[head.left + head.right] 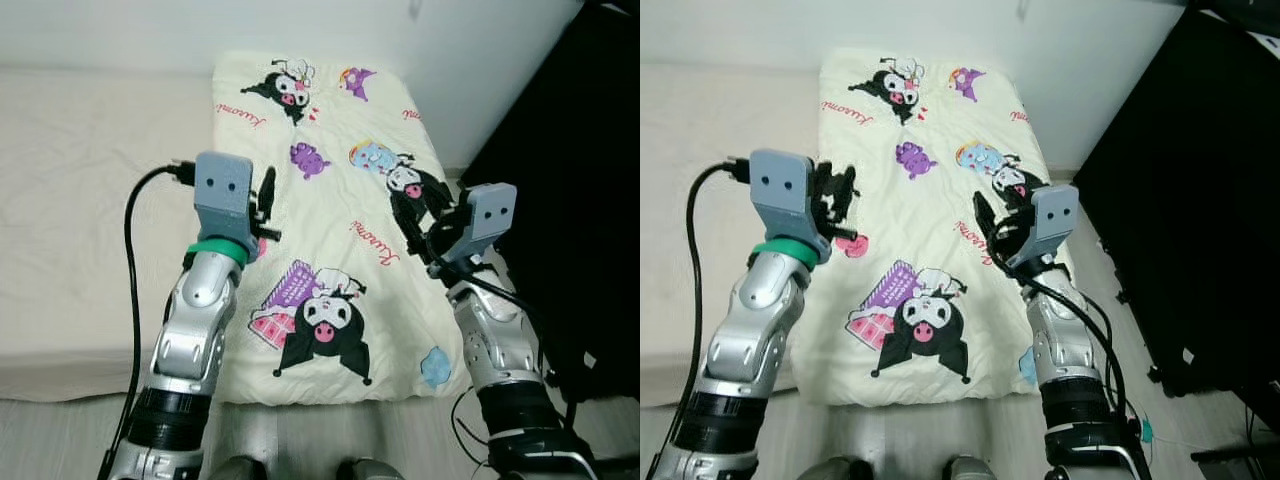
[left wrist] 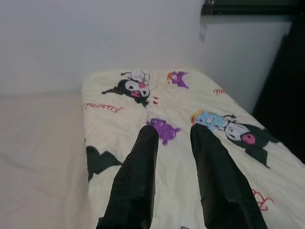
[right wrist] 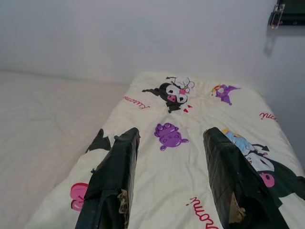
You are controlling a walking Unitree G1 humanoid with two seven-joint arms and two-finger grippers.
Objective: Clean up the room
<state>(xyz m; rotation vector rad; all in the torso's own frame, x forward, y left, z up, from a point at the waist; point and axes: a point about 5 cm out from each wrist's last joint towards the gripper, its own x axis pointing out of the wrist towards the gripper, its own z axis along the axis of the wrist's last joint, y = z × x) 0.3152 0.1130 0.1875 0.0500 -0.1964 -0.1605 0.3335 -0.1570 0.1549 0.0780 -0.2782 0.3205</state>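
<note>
Left eye view: cream cartoon-print quilt folded into a long strip, lying along the right side of the bed, far end near the wall, near end hanging over the bed's front edge.
Left gripper: raised over the quilt's left edge, about mid-length; not touching fabric.
Left claw: parted narrow, holding nothing; left wrist view shows both fingers apart with print visible between them.
Right gripper: above the quilt's right edge, beside the black-and-white character print.
Right claw: spread wide, empty; right wrist view shows fingers well apart over the quilt.
Sheet: plain, off-white, wrinkled, left of the quilt.
Black cabinet: right of the bed.
</note>
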